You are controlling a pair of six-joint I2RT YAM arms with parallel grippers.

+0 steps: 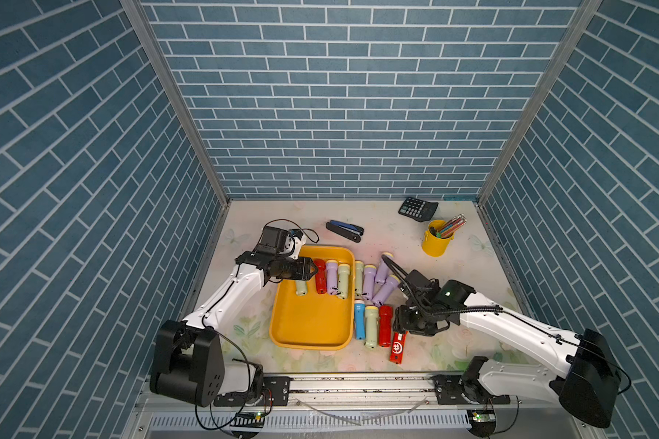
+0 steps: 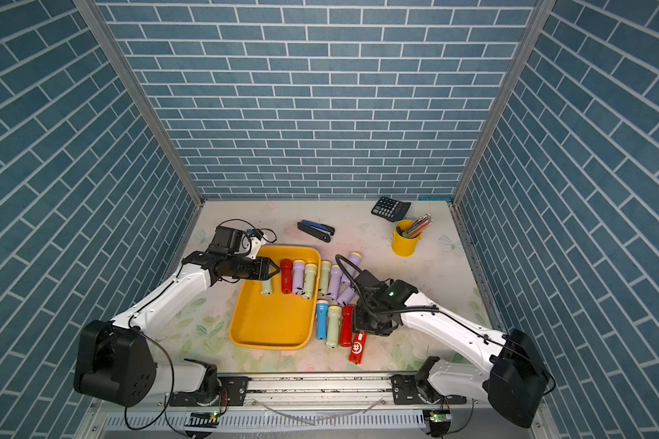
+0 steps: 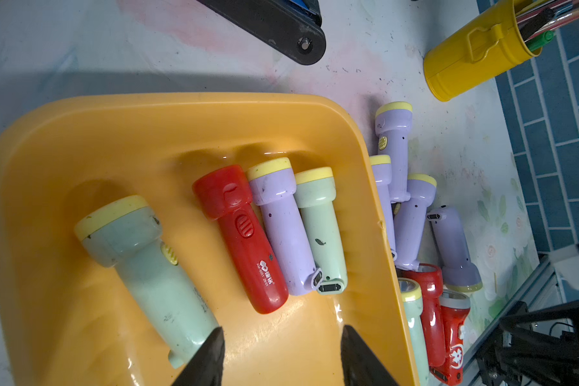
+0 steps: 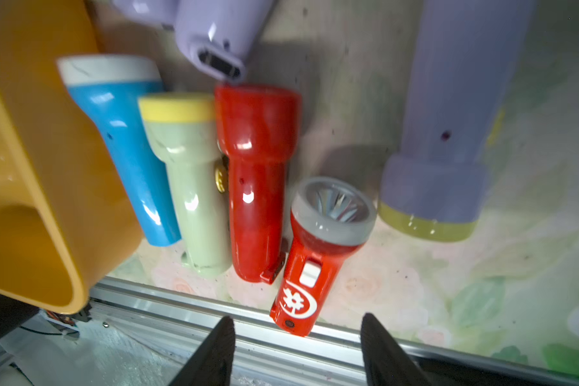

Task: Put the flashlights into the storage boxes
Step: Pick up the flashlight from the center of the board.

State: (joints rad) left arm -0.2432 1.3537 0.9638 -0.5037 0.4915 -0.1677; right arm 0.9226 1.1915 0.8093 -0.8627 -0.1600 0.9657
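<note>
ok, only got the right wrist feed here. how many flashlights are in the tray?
Observer: Four, at the far end of the yellow tray: lone green flashlight, red flashlight, lilac flashlight, second green flashlight.
Operator: room left?
Observer: Yes, the tray's near half is bare.
Operator: left gripper?
Observer: Left gripper hangs over the tray's far end by the lone green flashlight, jaws open, nothing between them.
</note>
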